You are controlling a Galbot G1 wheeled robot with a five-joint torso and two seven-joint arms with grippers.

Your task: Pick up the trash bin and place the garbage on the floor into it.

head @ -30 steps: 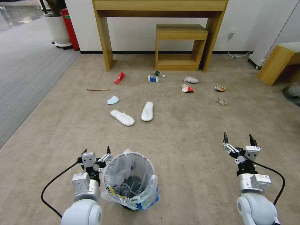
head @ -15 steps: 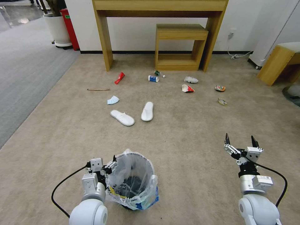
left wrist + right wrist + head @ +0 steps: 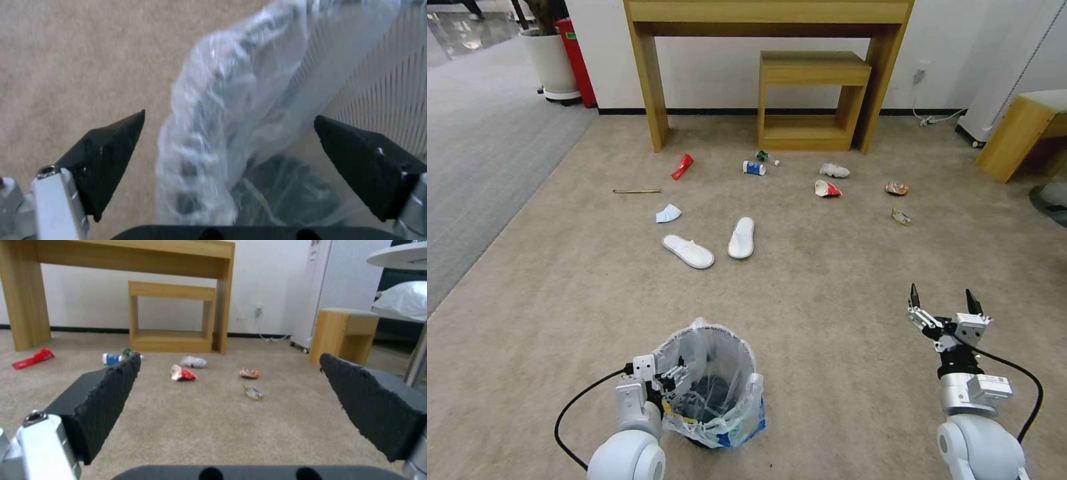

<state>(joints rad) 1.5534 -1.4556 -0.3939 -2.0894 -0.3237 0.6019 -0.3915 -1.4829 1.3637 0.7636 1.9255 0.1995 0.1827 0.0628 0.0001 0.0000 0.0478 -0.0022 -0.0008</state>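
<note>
The pale trash bin with its crinkly bag stands on the beige floor just before me. My left gripper is open at the bin's left rim; in the left wrist view its fingers straddle the bag's edge without touching it. My right gripper hangs open and empty to the right. The garbage lies farther off: two white slippers, a blue mask, a stick, a red wrapper, a blue-white cup, a tissue, a paper cup and a crushed can.
A wooden desk and a low wooden shelf stand against the far wall. A wooden side table is at the right, grey ribbed carpet at the left, with a white planter and a red bin.
My left gripper has moved right and slightly back, from beside the bin onto its left rim. The right gripper has barely shifted.
</note>
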